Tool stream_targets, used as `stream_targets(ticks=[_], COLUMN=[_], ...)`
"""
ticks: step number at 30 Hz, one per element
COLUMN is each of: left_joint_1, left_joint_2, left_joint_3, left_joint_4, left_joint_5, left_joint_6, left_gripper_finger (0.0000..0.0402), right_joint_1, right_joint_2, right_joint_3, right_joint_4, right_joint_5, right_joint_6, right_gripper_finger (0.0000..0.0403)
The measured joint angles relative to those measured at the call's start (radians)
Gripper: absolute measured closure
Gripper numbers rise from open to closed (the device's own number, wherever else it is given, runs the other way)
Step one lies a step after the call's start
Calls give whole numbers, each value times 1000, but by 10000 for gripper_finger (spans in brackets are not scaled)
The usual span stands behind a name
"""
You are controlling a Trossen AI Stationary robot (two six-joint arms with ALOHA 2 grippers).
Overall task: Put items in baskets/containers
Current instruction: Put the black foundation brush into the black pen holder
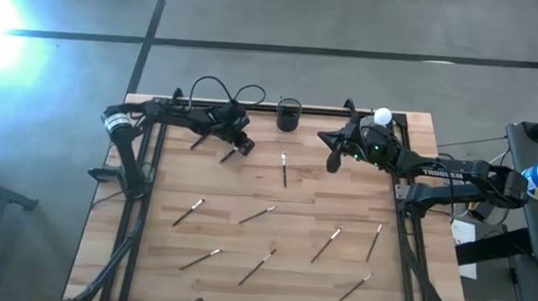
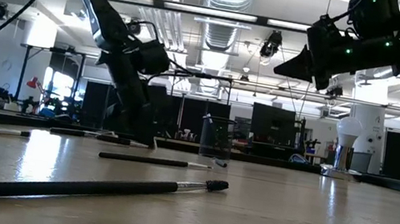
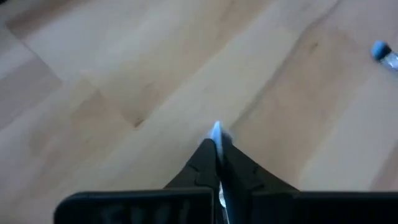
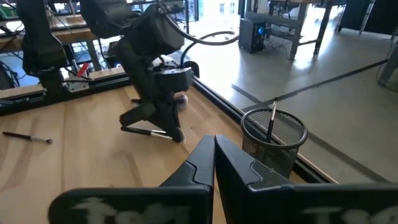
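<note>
Down at the wooden table point(image 1: 360, 200), the left gripper point(image 1: 242, 145) clenches a thin dark-handled makeup brush point(image 4: 146, 131). Beside the black mesh cup point(image 1: 289, 115), the right gripper point(image 1: 333, 162) hovers clenched, empty.

The left gripper point(image 3: 216, 144) is hiding most of the brush point(image 3: 216, 129) it is pinching; only a blurred pale tip is showing. A blue object point(image 3: 384, 53) is blurring past recognition at the edge. The right gripper point(image 2: 299, 66) is running off the frame's top.

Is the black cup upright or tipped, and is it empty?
Upright, not empty: the cup stands on its base by the table's far edge, with one brush standing inside.
</note>
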Motion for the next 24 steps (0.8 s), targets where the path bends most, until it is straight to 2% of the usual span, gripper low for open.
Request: stream_targets(ticks=[3,7,13,18,24], left_joint_1=[-15,-46,-110,-129,-115], left_joint_2=[-91,-236,-371,-337,-194], left_joint_3=[-35,-139,-340,-398,-266], left_joint_4=[67,258,760,1121,1209], left_joint_5=[-4,-5,-5,-5,31], left_joint_6=[-23,-96,-179,-205,-91], left_gripper_finger=[399,400,401,401,401], right_joint_1=[0,0,26,35,35], right_joint_2=[0,3,78,183,250], right_joint_3=[0,-2,-2,-1,-1], right_joint_4=[0,1,88,222,349], right_joint_5=[-2,-5,-14,-46,-91], right_joint_6=[1,52,114,143,153], right_gripper_finger=[394,394,393,371,341])
